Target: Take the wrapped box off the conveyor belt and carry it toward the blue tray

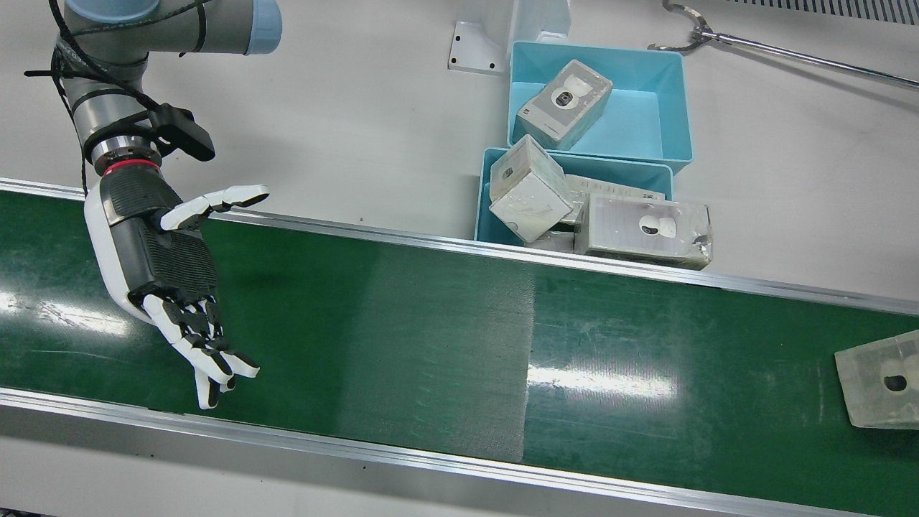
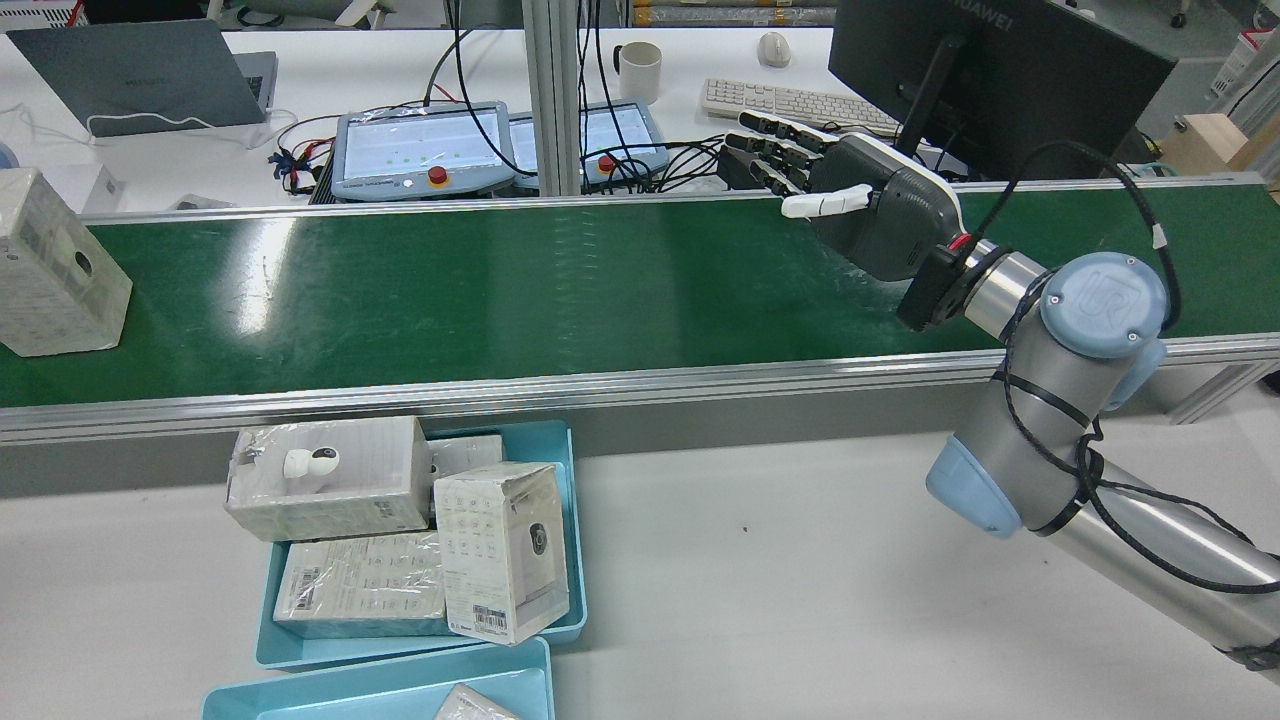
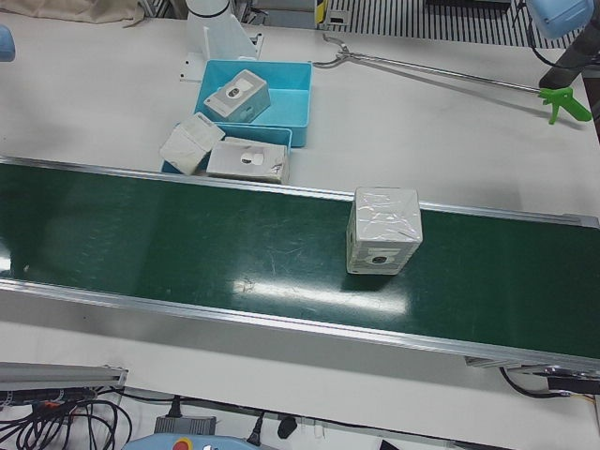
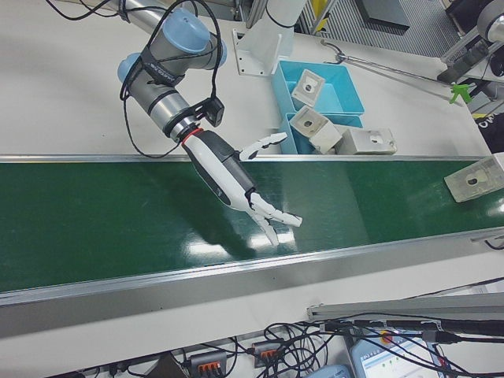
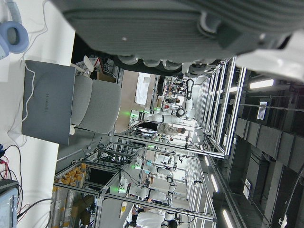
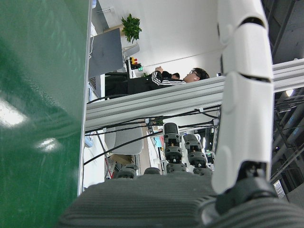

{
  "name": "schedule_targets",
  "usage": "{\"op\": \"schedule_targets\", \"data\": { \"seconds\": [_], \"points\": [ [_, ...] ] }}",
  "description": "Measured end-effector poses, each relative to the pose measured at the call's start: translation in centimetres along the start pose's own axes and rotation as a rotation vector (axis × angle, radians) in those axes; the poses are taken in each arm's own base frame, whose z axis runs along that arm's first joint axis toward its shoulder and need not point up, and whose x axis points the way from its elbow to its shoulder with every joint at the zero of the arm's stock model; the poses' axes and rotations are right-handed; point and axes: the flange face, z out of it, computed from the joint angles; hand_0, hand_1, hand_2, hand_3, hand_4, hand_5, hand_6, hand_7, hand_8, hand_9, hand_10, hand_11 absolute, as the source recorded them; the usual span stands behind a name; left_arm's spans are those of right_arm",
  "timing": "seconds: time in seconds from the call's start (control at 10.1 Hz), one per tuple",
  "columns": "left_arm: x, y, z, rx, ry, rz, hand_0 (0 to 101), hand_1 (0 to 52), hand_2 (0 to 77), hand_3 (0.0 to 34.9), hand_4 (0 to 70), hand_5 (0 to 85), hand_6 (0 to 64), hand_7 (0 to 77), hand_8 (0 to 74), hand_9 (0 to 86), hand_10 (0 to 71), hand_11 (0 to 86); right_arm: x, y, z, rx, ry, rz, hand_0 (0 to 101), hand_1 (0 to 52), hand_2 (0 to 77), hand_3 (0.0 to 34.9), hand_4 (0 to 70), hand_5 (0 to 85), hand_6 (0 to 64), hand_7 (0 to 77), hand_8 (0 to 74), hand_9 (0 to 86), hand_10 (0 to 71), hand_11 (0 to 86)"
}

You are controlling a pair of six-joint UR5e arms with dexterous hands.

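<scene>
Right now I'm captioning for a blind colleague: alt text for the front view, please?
The right hand hovers open over the green conveyor belt, while a wrapped box sits at the far end. Beyond the belt, blue trays hold other boxes.

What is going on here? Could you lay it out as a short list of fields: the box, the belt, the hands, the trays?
box to pick: clear-wrapped grey cardboard box, standing on the belt, untouched
belt: long green conveyor belt
right hand: black-and-white robot hand, open, fingers spread, above the belt, far from the box
left hand: seen only across the top of its own camera's view; open, raised
trays: two light blue plastic trays, beside the belt, holding similar wrapped boxes
progress: box not yet picked
</scene>
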Motion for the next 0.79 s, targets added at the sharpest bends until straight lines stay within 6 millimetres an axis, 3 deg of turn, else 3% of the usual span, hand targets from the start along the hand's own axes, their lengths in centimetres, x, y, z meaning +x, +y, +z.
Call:
{"op": "schedule_targets", "data": {
  "seconds": [0.79],
  "points": [
    [0.0,0.0,0.0,0.000,0.000,0.000,0,0.0,1.1,0.0,0.0,0.5,0.0,0.5,0.5,0.0,0.0,0.5,-1.4,-0.3,-2.4,0.009,-0.011,-0.003,48,15.8,13.1,1.4,9.3,10.9,3.8,15.3,0.0,1.1,1.1,3.8]
  ]
}}
